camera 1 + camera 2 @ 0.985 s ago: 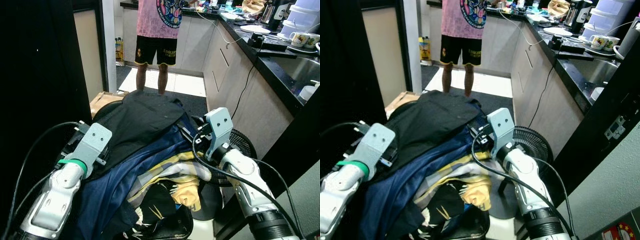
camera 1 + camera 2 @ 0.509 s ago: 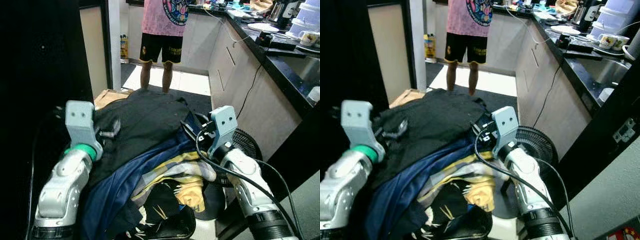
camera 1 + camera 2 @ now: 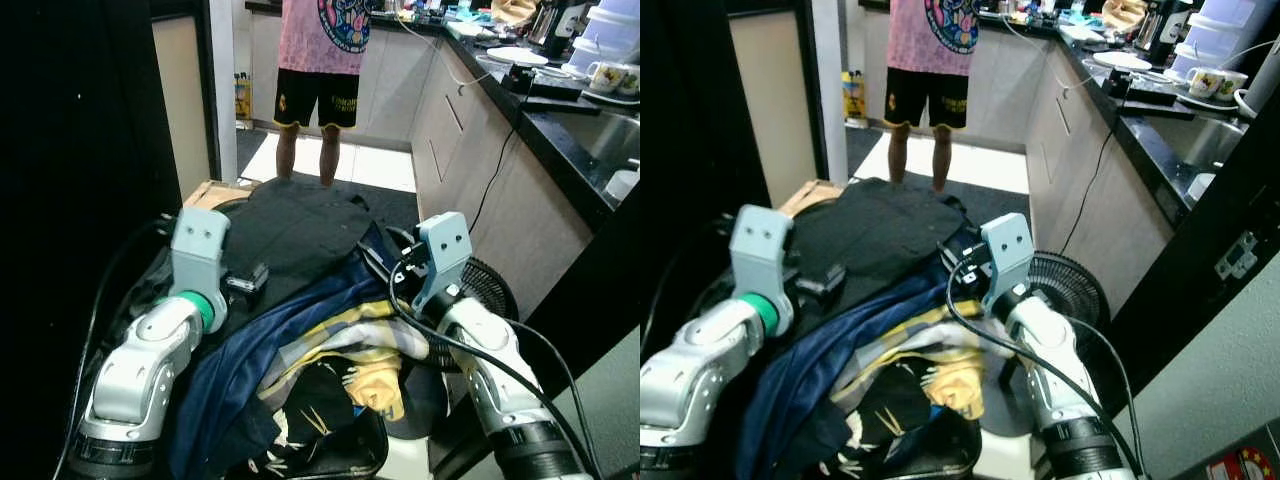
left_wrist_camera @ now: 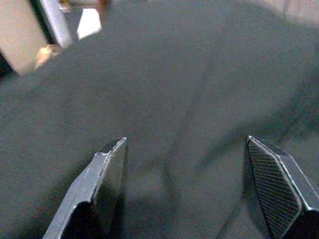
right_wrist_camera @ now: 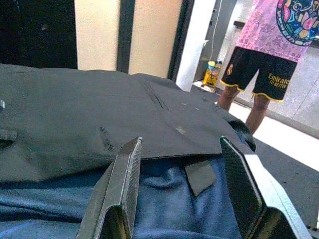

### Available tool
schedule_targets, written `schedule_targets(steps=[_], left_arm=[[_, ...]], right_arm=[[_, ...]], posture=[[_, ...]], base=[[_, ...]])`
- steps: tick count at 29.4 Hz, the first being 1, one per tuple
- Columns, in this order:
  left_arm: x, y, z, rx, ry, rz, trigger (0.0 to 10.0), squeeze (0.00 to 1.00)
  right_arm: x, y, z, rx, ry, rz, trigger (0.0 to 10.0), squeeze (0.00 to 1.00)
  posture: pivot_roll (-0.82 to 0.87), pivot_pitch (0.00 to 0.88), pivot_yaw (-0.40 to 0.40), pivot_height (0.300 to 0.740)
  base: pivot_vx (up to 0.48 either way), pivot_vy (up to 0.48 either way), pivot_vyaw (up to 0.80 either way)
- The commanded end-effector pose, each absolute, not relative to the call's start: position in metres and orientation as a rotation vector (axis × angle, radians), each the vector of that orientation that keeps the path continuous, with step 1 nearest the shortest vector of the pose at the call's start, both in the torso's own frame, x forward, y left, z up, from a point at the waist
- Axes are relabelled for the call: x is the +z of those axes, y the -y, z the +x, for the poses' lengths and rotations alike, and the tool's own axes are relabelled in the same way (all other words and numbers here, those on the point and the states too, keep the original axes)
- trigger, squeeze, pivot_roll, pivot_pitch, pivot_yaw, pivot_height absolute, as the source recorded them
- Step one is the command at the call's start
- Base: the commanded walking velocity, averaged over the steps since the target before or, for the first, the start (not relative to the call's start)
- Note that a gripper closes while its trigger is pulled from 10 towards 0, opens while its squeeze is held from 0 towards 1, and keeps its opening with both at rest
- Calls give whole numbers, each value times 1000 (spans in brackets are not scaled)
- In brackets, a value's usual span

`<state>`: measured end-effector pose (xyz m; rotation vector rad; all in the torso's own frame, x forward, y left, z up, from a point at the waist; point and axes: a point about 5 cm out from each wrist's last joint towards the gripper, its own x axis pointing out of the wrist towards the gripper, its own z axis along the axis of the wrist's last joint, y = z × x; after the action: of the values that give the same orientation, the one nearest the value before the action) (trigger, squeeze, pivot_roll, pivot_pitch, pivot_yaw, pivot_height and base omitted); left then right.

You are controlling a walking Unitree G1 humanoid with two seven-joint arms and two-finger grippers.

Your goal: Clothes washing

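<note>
So the laundry is basically all still in one big heap [image 3: 300,330] right in front of the robot: a black garment [image 3: 290,235] draped across the far top, a navy one [image 3: 250,360] sliding down the near left, and a yellow-and-white patterned piece [image 3: 355,350] poking out on the near right. Can't make out what it's sitting in, too buried.

The left gripper [image 4: 187,184] is over the black garment with its fingers spread wide, nothing between them, just hovering on the fabric. The right gripper [image 5: 182,194] is at the right edge of the heap, where the black cloth meets the navy, also spread wide and holding nothing.

My read: this is early days. Nothing's been grabbed and no washer is in sight, so pretty much the whole job is still left.

Further out there's a floor fan [image 3: 490,290] just right of the pile, a dark counter [image 3: 560,130] with mugs along the right, and a person [image 3: 325,60] standing at the far end of the kitchen.
</note>
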<state>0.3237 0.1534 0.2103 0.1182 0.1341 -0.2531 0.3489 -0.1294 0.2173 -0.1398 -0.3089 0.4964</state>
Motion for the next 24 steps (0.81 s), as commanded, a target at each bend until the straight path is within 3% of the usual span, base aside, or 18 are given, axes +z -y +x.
schedule_targets(steps=[1,11,12,13,14,20,21,23,24], left_arm=[[189,-153,321,-281,-259,122,10000,0],[168,-148,310,-342,-421,52,10000,0],[164,-147,307,-350,-447,36,10000,176],[164,-147,307,-350,-447,36,10000,176],[161,-147,305,-359,-463,35,10000,1000],[155,-149,302,-355,-511,42,10000,1000],[153,-149,301,-359,-526,39,10000,855],[153,-149,301,-359,-526,39,10000,855],[152,-149,300,-361,-535,35,10000,0]], right_arm=[[213,132,347,497,296,-145,10000,0],[213,132,346,499,293,-142,10000,0],[213,132,346,500,293,-142,10000,0],[213,132,346,500,293,-142,10000,0],[213,132,347,500,292,-143,10000,0],[213,132,347,503,290,-144,10000,0],[212,131,347,504,288,-144,10000,0],[212,131,347,504,288,-144,10000,0],[212,131,348,505,286,-144,10000,0]], posture=[[-7,51,-39,740],[-9,48,-37,740],[-10,48,-38,740],[-10,48,-38,740],[-10,49,-39,740],[-7,56,-40,740],[-6,58,-41,740],[-6,58,-41,740],[-6,62,-41,740]], base=[[0,0,0],[0,0,0],[0,0,0],[0,0,0],[0,0,0],[0,0,0],[0,0,0],[0,0,0],[0,0,0]])
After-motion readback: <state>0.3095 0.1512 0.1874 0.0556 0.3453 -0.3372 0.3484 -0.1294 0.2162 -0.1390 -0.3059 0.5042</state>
